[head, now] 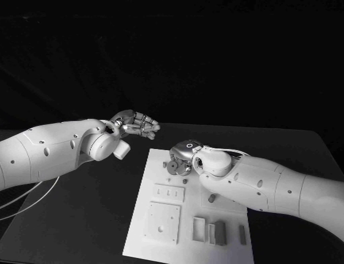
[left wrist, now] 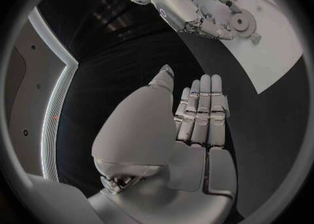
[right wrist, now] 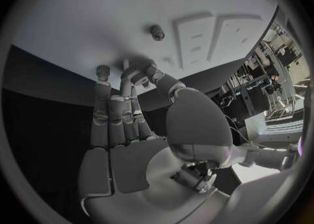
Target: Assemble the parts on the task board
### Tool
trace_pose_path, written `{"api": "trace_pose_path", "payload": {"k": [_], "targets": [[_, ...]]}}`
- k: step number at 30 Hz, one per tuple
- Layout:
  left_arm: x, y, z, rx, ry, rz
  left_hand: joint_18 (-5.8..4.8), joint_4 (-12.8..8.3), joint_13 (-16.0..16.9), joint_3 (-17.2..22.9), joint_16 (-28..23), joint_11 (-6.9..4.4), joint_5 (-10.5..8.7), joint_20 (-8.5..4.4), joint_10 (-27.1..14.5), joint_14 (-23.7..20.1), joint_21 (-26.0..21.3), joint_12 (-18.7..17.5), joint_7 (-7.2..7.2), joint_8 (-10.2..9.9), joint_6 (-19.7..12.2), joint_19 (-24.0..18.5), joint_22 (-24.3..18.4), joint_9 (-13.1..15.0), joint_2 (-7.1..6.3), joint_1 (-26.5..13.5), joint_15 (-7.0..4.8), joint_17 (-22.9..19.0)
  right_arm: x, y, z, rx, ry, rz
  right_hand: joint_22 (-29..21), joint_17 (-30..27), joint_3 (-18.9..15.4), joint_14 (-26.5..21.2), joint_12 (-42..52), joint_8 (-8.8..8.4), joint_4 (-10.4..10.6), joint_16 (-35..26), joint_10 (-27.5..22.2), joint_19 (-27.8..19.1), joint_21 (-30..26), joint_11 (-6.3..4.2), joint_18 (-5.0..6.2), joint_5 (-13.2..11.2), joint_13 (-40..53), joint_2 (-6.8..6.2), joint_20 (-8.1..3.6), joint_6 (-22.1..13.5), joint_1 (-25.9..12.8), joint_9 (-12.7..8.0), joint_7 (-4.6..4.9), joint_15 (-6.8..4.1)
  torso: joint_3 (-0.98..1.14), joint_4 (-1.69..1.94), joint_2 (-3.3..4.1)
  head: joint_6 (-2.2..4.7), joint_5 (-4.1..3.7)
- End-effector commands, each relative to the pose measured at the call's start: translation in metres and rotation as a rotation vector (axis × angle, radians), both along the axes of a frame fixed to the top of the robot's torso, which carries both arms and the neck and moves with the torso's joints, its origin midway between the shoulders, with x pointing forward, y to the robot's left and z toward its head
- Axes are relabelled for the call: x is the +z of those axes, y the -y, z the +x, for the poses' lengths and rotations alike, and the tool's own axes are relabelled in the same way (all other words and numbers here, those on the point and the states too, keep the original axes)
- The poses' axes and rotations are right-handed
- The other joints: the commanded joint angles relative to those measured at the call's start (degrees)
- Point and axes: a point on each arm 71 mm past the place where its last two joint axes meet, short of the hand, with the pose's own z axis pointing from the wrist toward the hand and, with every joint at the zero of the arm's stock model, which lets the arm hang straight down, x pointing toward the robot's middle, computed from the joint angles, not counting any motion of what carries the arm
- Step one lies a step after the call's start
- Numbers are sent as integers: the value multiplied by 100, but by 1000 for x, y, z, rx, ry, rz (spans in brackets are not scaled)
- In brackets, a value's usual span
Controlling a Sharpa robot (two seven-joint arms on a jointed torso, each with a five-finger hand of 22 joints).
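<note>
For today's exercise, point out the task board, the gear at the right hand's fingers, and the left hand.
task board [head: 160,245], head view, bare near corner.
gear [right wrist: 137,66], right wrist view, toothed rim.
left hand [left wrist: 199,116], left wrist view, middle of the fingers.

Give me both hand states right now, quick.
Left hand: open, fingers straight, holding nothing, off the task board.
Right hand: pinching a small gear at the board's far end.

No text, label or number can be read anywhere.
</note>
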Motion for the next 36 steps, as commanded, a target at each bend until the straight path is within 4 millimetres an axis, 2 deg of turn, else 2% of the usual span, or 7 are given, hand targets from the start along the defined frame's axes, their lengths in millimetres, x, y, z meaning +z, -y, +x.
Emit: {"api": "trace_pose_path", "payload": {"k": [1, 11, 17, 25, 28, 36], "targets": [[1, 3, 0, -15, 5, -6, 79, 8, 6, 37, -38, -6, 1, 10, -34, 47, -20, -29, 287, 5, -31, 46, 8, -2, 3, -47, 3, 7, -3, -1, 0, 12, -17, -18, 97, -11, -4, -6, -34, 30, -38, 23, 46, -33, 33, 3, 86, -15, -36, 61, 6, 41, -10, 6, -1, 38, -5, -1, 0, -5, 0], [1, 3, 0, -15, 5, -5, 79, 8, 6, 38, -41, -6, 1, 10, -34, 48, -21, -29, 287, 7, -31, 47, 9, -2, 4, -49, 3, 10, -9, 0, -1, 8, -28, -32, 93, -28, -24, -9, -6, 34, -49, 29, 119, -36, 30, -10, 86, -15, -86, 109, 17, 83, -65, 5, 54, 27, -3, 8, 3, -21, 2], [1, 3, 0, -15, 5, -5, 79, 8, 7, 38, -43, -6, 1, 10, -34, 48, -22, -29, 287, 7, -32, 47, 10, -2, 3, -51, 3, 12, -10, 0, 0, 3, -27, -33, 88, -45, -50, -18, 33, -4, -15, 28, 148, -36, 25, -24, 86, -15, -111, 7, 25, 47, -153, -17, 77, 13, -5, -4, -2, -25, 17], [1, 3, 0, -16, 5, -6, 79, 7, 7, 38, -45, -6, 1, 10, -35, 49, -24, -29, 287, 8, -33, 47, 12, -2, 2, -51, 2, 15, -9, -1, -1, 11, -27, -30, 86, -64, -26, -20, 237, 4, -5, 38, 219, -26, 24, -78, 86, -15, -24, 21, 19, 101, -132, -21, 56, -37, 1, -4, -1, -27, 16], [1, 3, 0, -16, 5, -6, 79, 7, 7, 38, -46, -6, 1, 10, -35, 49, -24, -30, 287, 8, -33, 47, 12, -2, 2, -51, 2, 16, -9, -1, -1, 12, -25, -27, 90, -73, -23, -20, 388, 28, -39, 50, 237, -23, 28, -110, 86, -17, 65, 98, 15, 170, -99, -14, 37, -67, 2, -4, 0, -25, 13], [1, 3, 0, -15, 5, -5, 79, 7, 8, 39, -48, -5, 1, 10, -36, 50, -25, -30, 287, 9, -34, 47, 13, -2, 1, -51, 2, 18, -9, 2, 0, 6, -21, -25, 99, -88, -25, -19, 656, 89, -241, 85, 186, -23, 45, -155, 86, -15, 253, 418, 9, 380, -28, 8, 46, -113, 6, -7, -2, -16, 9]]}}
